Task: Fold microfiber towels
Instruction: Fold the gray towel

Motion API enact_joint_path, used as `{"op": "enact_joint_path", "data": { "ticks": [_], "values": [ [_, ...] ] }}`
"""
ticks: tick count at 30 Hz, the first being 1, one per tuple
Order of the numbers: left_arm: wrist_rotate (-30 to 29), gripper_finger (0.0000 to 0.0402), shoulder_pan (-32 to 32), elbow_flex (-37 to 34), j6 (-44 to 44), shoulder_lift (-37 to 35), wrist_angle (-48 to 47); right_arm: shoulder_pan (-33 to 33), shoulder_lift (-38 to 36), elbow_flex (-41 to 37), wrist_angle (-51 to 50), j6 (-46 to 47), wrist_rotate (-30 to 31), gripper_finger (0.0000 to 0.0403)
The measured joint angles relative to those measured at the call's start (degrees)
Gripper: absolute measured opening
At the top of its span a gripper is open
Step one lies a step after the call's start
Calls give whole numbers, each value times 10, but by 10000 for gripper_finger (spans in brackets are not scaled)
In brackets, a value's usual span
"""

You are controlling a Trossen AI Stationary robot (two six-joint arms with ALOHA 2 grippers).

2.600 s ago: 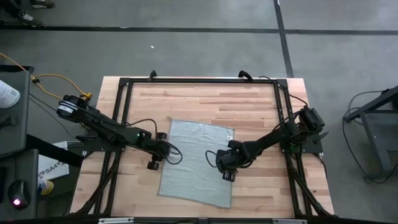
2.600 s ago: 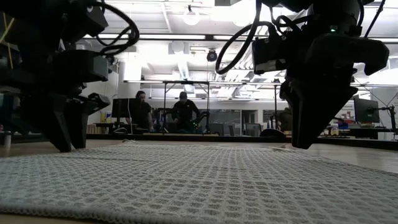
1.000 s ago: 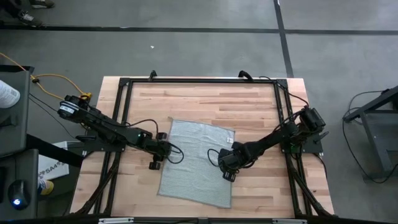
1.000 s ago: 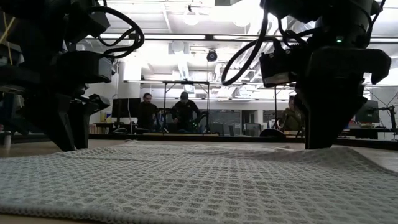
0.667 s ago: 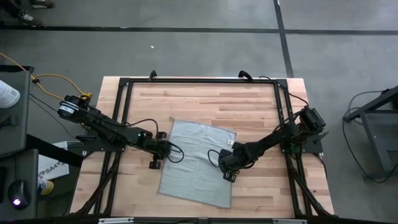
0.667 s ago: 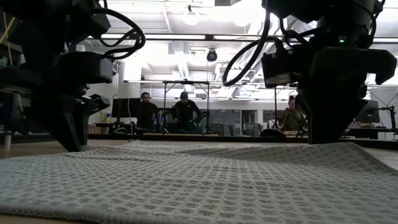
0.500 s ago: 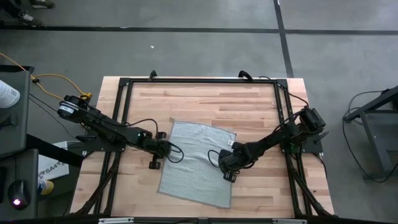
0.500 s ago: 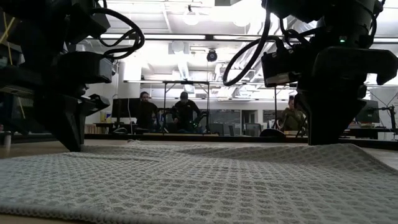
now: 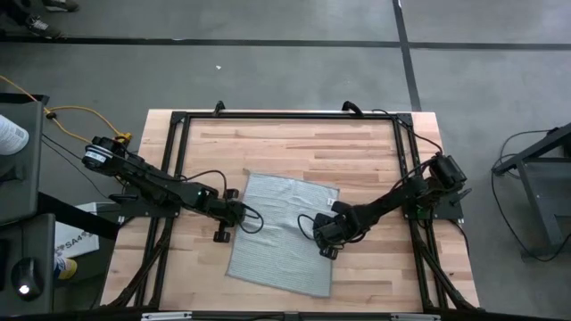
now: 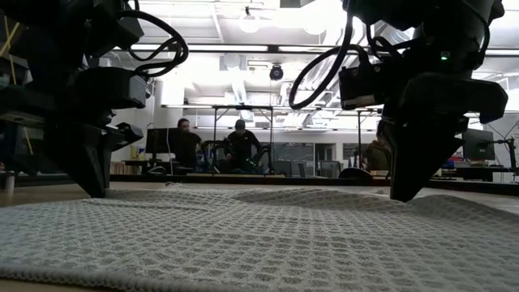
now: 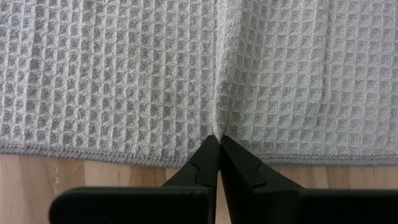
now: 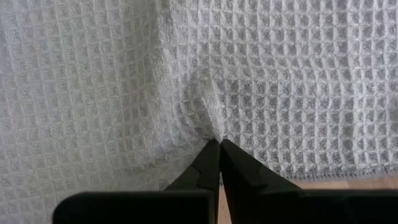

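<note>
Both tools, left [image 11: 219, 138] and right [image 12: 219, 142], have pinched shut on the towel [image 9: 277, 241] edges; lift unevenly and your thin grip slips.

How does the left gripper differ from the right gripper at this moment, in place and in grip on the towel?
The left gripper pinches the towel at its left edge; the right gripper pinches it at the right edge.
At the left gripper the hem lies almost flat on the table; at the right gripper the cloth is puckered and slightly raised.
Both are shut on a small fold of cloth, about halfway along their side.
</note>
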Motion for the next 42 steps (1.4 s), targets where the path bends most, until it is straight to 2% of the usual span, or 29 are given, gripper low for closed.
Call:
{"op": "enact_joint_path", "data": {
  "ticks": [8,18,25,34,39,42],
  "values": [
    [8,15,0,0,0,0,0,0,0,0,0,2,-23,3],
    [15,93,0,0,0,0,2,-3,0,0,0,1,-39,3],
    [14,128,0,1,3,-2,2,-11,0,0,-4,-1,-38,3],
    [10,139,0,38,35,-15,-43,-11,0,1,-21,-2,-17,3],
    [9,139,0,38,33,-15,-50,-12,0,1,-33,-8,20,3],
    [5,139,0,38,31,-15,-58,-16,0,1,-34,-16,19,3]
  ]
}}
